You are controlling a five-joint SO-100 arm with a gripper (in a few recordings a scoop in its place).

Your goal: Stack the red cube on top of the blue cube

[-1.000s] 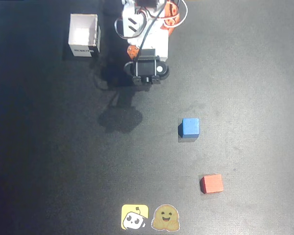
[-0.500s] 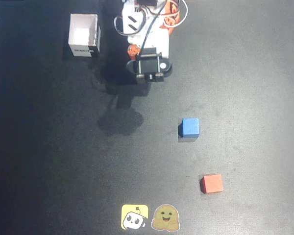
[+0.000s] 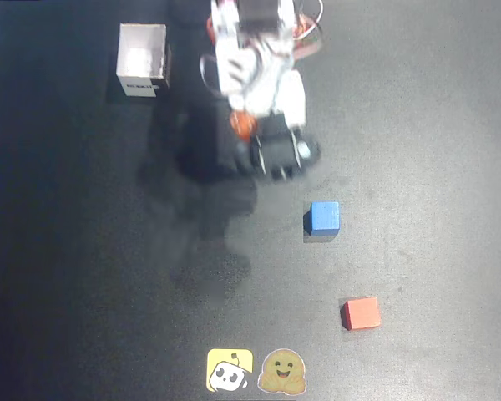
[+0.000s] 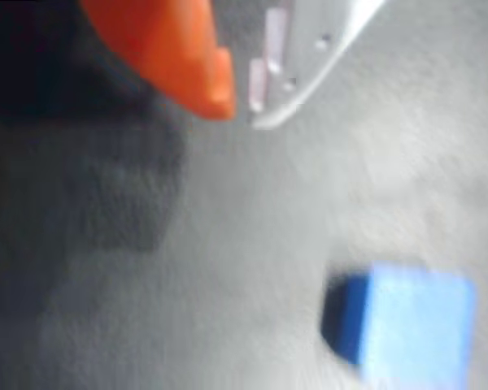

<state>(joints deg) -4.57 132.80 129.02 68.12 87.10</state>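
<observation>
A: Where is the claw (image 4: 240,106)?

B: In the wrist view its two tips sit at the top edge, an orange finger (image 4: 175,53) on the left and a pale grey-white finger (image 4: 309,57) on the right. They stand close, with just a narrow slit between the tips and nothing in it. The picture is blurred, so I cannot tell whether they are fully together.

A: And from above?

B: In the overhead view the white and orange arm (image 3: 255,63) reaches down from the top edge, with the dark wrist camera block at its end over the dark matte tabletop (image 3: 83,251). The fingers themselves are hidden under that block.

A: Take me across, left to right.

B: In the overhead view, far left near the top stands a small white open-topped cardboard box (image 3: 142,60), upright, just left of the arm. Along the bottom edge lie a yellow square sticker (image 3: 230,370) and, just beside it, a tan round-faced sticker (image 3: 283,372).

A: The cubes?

B: The small matte bright blue cube (image 3: 324,217) lies on the tabletop, below and right of the arm's end, near but apart from it. In the wrist view it shows at lower right (image 4: 411,329), well below the tips. The small matte red-orange cube (image 3: 361,313) rests lower and slightly farther right, apart from the blue one, with bare tabletop between them.
</observation>
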